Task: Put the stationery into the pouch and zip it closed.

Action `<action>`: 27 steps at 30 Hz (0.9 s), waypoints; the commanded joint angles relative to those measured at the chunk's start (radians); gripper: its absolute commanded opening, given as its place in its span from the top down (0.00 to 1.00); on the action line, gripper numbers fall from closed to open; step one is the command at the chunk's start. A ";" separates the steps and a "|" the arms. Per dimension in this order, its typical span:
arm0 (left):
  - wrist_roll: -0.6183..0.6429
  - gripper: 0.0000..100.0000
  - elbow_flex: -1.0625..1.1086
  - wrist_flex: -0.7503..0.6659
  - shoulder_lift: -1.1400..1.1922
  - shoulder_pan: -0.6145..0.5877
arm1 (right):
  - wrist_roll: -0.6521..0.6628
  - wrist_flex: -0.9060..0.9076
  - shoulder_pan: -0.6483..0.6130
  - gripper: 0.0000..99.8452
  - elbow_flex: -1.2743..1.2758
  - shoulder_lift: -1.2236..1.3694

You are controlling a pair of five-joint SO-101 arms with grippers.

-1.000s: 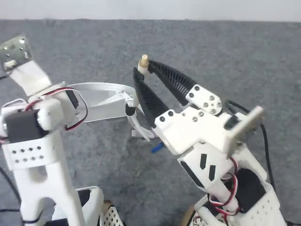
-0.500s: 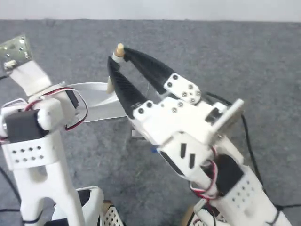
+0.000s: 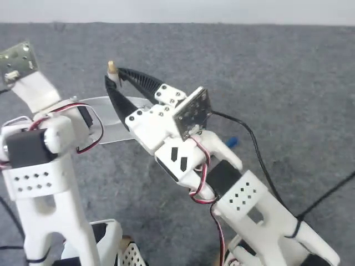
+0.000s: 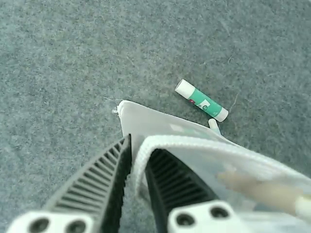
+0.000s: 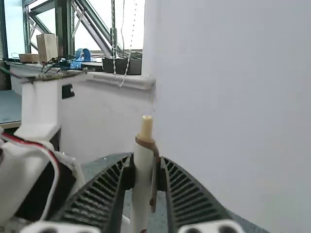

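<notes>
My right gripper point(image 3: 113, 77) is shut on a cream pen point(image 3: 111, 67), holding it tip-up over the far end of the translucent white pouch point(image 3: 113, 113). In the right wrist view the pen point(image 5: 142, 165) stands upright between the black fingers point(image 5: 104, 194). My left gripper point(image 4: 138, 141) is shut on the pouch's rim point(image 4: 160, 141). A green and white glue stick point(image 4: 201, 100) lies on the grey mat just beyond the pouch. A blurred cream shape point(image 4: 262, 191) shows at the pouch's near side. A small blue item point(image 3: 231, 142) lies on the mat beside the right arm.
The grey mat point(image 3: 277, 72) covers the table, with open room to the right and at the back. The white left arm point(image 3: 44, 149) stands at the near left, and the right arm's base point(image 3: 260, 216) with its cables takes up the near right.
The right arm has swung to the left with the pen, from the middle of the table to above the pouch. The blue item came into sight. The left arm kept still.
</notes>
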 commanded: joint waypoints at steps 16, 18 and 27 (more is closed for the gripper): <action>0.020 0.99 -0.007 0.002 0.014 0.002 | 0.097 -0.056 -0.005 0.99 0.146 0.012; 0.020 0.99 -0.007 0.002 0.014 0.002 | 0.097 -0.039 -0.005 0.99 0.149 0.012; 0.020 0.99 -0.007 0.002 0.014 0.002 | 0.095 -0.016 -0.005 0.99 0.150 0.012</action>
